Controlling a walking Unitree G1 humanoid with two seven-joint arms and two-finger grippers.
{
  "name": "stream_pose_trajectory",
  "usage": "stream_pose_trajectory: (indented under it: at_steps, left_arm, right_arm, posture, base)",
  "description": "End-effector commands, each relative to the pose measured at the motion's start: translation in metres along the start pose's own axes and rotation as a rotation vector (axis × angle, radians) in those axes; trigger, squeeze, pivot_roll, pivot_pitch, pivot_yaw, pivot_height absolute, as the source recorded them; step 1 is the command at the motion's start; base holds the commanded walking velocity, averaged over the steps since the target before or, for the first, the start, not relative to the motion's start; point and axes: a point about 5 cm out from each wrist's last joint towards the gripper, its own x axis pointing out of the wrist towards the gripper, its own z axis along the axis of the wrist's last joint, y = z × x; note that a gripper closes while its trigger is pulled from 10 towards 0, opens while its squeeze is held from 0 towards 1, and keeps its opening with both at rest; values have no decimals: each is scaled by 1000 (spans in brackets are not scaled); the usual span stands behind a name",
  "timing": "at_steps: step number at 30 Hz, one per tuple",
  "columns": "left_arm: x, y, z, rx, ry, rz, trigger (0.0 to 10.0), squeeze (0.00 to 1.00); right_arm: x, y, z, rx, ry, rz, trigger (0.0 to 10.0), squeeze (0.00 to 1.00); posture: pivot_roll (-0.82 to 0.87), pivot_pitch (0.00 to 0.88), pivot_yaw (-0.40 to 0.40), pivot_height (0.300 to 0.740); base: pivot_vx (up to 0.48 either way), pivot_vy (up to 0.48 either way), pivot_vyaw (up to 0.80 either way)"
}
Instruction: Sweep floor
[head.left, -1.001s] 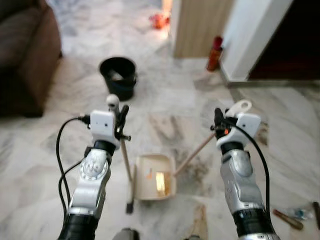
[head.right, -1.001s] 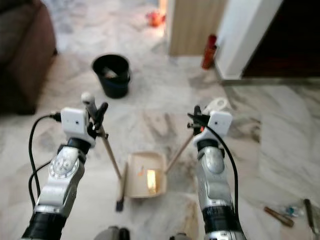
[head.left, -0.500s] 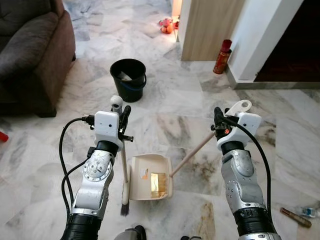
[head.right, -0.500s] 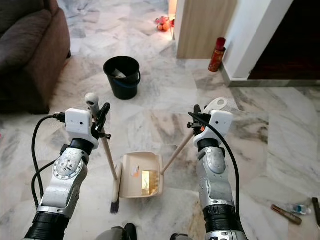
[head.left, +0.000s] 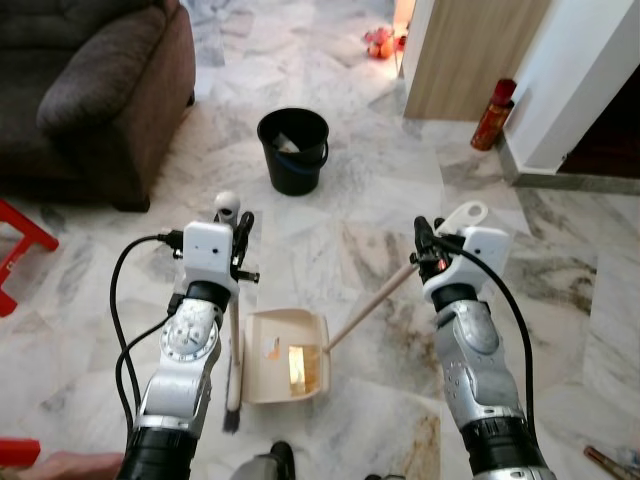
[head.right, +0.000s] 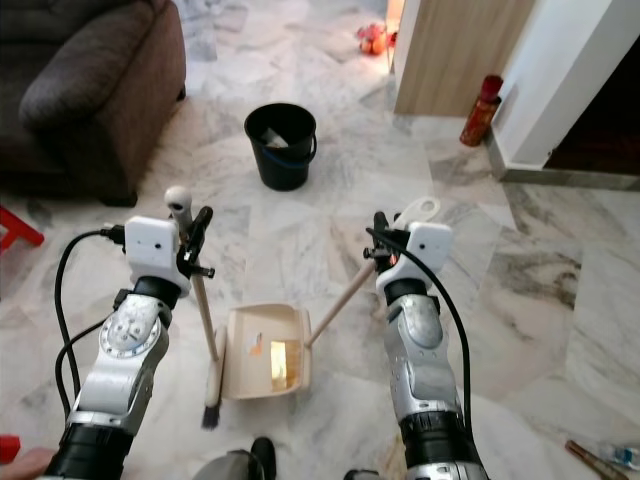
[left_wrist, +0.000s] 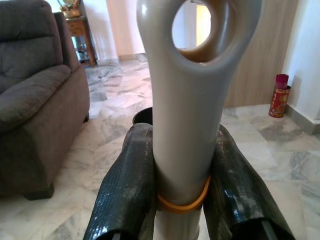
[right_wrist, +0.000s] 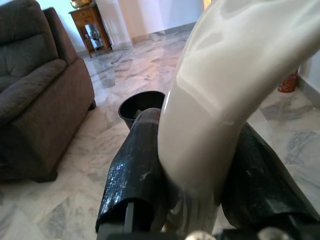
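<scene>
My left gripper (head.left: 240, 236) is shut on the grey top of a broom handle (left_wrist: 182, 100), its black fingers (left_wrist: 125, 195) clamped on both sides. The broom's brush head (head.left: 233, 392) hangs down to the floor beside a cream dustpan (head.left: 272, 378). My right gripper (head.left: 426, 247) is shut on the dustpan's long handle (head.left: 370, 302); its cream grip (right_wrist: 225, 90) fills the gap between the fingers. The dustpan lies on the marble floor between my arms, with yellowish scraps (head.left: 299, 366) inside.
A black bucket (head.left: 294, 150) stands ahead on the floor. A brown sofa (head.left: 90, 90) is at the far left, a red stool (head.left: 20, 245) at the left edge. A red can (head.left: 492, 113) stands by the wooden panel (head.left: 470, 50) and white wall corner.
The camera has swung left and the picture has sharpened: bucket and sofa sit further right, the red stool has come into view. Both grippers keep their hold.
</scene>
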Motion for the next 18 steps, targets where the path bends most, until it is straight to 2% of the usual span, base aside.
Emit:
stream_pose_trajectory:
  at_steps: [1, 7, 11, 18]
  left_arm:
    - [2, -3, 7, -22, -34, -7, 10000, 0]
    - [3, -4, 7, -21, -35, -5, 10000, 0]
    - [3, -3, 7, -19, -37, -2, 10000, 0]
    - [3, -3, 7, -18, -37, -1, 10000, 0]
  right_arm:
    - [1, 3, 9, 16, -42, 17, 10000, 0]
    - [1, 5, 10, 0, -51, 33, 10000, 0]
    - [1, 7, 9, 2, -42, 47, 10000, 0]
    - [1, 7, 9, 4, -45, 47, 10000, 0]
  posture:
    - [46, 183, -31, 740]
    - [46, 181, -30, 740]
    - [45, 175, -30, 740]
    - [45, 172, -30, 740]
  base:
    - [0, 0, 0]
    - [0, 0, 0]
    - [244, 0, 694]
    - [317, 0, 0]
